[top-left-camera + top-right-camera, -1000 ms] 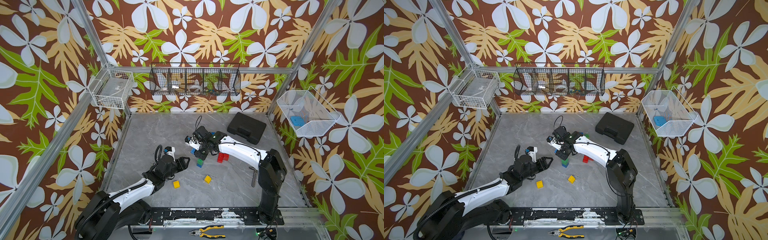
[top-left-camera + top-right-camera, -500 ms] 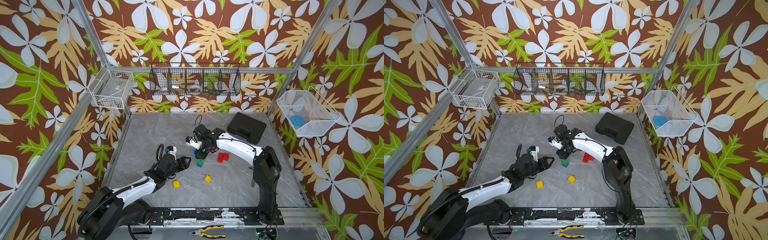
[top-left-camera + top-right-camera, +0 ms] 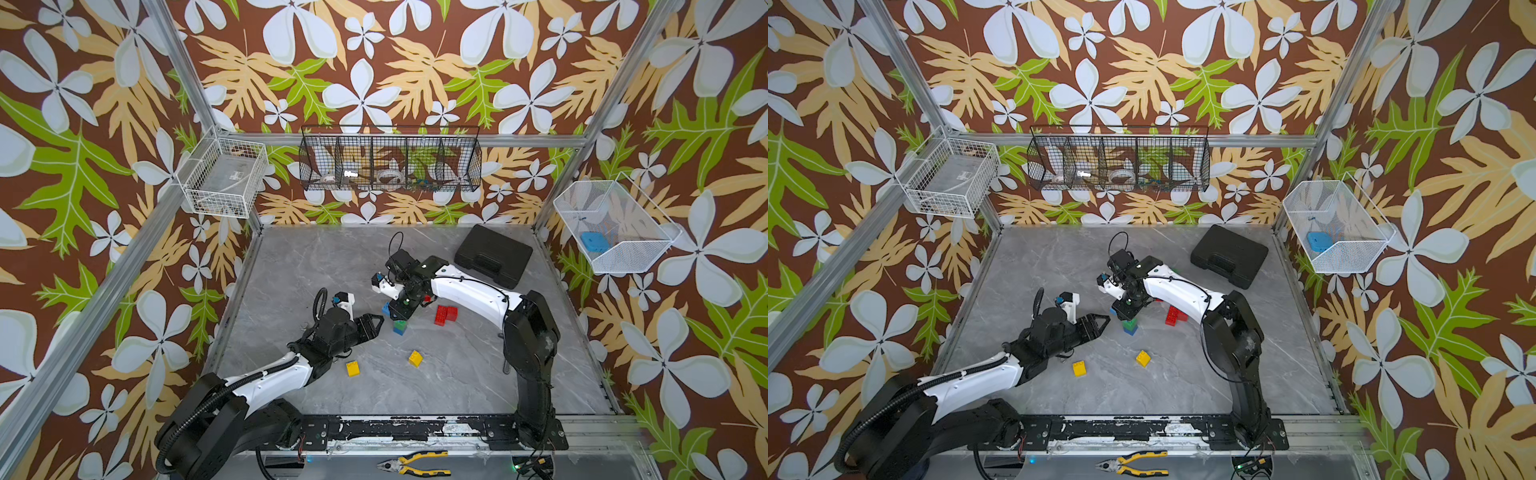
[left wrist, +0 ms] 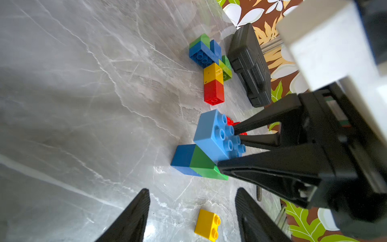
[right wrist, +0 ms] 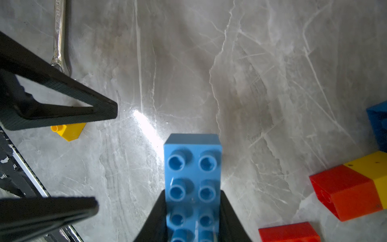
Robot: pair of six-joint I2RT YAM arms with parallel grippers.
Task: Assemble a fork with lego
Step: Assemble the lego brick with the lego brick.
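Note:
My right gripper (image 5: pixel 192 196) is shut on a light-blue 2x4 lego brick (image 5: pixel 192 167), studs toward the camera, held low over the table beside a green-on-blue stack (image 3: pixel 400 327). The same brick (image 4: pixel 213 134) and stack (image 4: pixel 192 162) show in the left wrist view. My left gripper (image 4: pixel 191 201) is open and empty, just left of them (image 3: pixel 376 324). A joined piece of green, blue, yellow and red bricks (image 4: pixel 211 71) lies beyond, mostly hidden under the right arm in both top views. Loose red bricks (image 3: pixel 446 314) and two yellow bricks (image 3: pixel 353 368) (image 3: pixel 415 358) lie nearby.
A black case (image 3: pixel 492 255) lies at the back right of the table. A wrench (image 5: pixel 58 35) rests near the right arm's base. Pliers (image 3: pixel 413 464) lie on the front rail. Wire baskets (image 3: pixel 390 160) hang on the walls.
The right arm's elbow has swung left and back while its gripper stays by the green-on-blue stack with the brick. The left gripper has crept slightly toward the stack.

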